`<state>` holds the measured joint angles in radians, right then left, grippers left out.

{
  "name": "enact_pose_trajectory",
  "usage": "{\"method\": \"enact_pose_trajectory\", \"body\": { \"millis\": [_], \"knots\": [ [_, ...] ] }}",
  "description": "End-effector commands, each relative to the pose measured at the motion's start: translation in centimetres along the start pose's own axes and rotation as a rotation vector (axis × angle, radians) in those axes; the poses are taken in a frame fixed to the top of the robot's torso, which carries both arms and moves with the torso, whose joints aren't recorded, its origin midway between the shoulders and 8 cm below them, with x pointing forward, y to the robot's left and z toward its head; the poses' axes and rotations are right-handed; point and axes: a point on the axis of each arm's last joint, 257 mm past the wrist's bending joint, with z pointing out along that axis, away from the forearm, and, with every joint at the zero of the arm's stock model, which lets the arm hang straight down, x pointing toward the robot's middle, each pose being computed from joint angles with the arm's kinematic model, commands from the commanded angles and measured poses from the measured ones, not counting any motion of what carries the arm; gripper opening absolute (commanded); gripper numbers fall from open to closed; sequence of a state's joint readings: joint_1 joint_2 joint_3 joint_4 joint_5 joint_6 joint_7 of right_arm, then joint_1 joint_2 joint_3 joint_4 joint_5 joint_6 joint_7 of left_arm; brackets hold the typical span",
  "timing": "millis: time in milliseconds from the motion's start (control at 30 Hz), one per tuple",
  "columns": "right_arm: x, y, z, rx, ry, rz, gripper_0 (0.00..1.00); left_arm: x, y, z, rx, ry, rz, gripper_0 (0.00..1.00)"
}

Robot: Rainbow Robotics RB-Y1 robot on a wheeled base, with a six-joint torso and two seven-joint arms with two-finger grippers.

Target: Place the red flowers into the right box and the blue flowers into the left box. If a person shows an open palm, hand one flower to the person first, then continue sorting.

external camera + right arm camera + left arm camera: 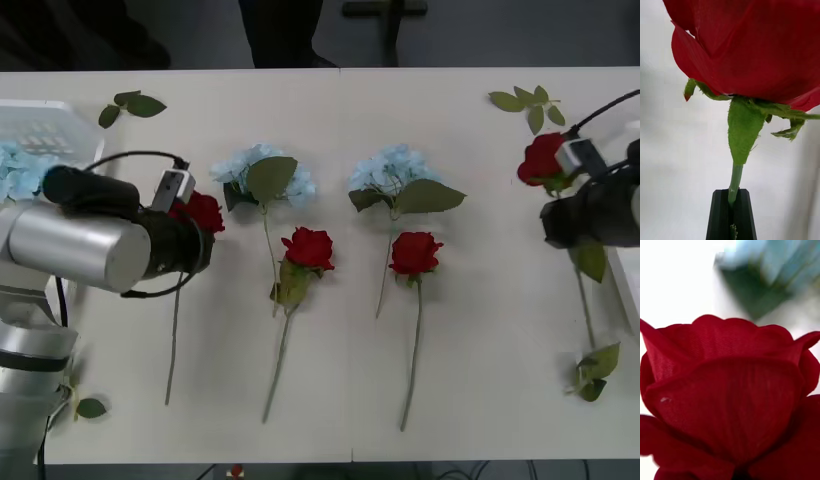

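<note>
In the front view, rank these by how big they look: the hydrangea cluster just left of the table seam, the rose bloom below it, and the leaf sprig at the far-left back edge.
1. The blue hydrangea cluster, clearly widest.
2. The rose bloom.
3. The leaf sprig, close to the bloom in spread but thinner, so this order is unsure.

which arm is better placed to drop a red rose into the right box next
Right. The right hand is shut on the stem of a red rose beside the right box at the table's right edge. The left hand is at another red rose far across the table, by the left box.
</note>
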<state>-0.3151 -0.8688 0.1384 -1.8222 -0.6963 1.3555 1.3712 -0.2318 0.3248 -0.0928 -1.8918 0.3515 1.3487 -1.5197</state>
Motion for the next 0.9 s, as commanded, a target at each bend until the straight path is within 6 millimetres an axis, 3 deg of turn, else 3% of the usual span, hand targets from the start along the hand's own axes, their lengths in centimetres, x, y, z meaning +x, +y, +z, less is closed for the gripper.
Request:
{"method": "enact_pose_trajectory", "body": {
  "millis": [33,300,433,500,667,767,900],
  "knots": [
    [-2.2,-5.5,-5.2,0.064,-0.032,0.025,0.00,-5.0,-1.9,-5.1,0.069,-0.142,0.055,0.00],
    [-1.5,-16.8,-10.3,0.148,0.018,0.016,0.00,-10.2,-4.9,-13.1,0.277,-0.325,0.127,0.00],
    [-0.7,-21.8,-10.6,0.181,0.018,-0.005,0.00,-12.5,-6.9,-16.4,0.409,-0.417,0.166,0.00],
    [0.3,-24.0,-9.9,0.195,0.024,-0.009,0.00,-13.9,-8.3,-18.4,0.508,-0.482,0.164,0.00],
    [2.5,-27.4,-7.4,0.213,0.015,0.004,0.00,-16.9,-10.9,-21.5,0.674,-0.631,0.164,0.00],
    [3.6,-28.1,-5.2,0.224,0.006,-0.003,0.00,-18.8,-12.1,-22.3,0.742,-0.714,0.144,0.00],
    [4.6,-27.7,-2.2,0.226,-0.005,-0.002,0.00,-20.7,-13.9,-22.5,0.812,-0.797,0.109,0.00]
  ]
}}
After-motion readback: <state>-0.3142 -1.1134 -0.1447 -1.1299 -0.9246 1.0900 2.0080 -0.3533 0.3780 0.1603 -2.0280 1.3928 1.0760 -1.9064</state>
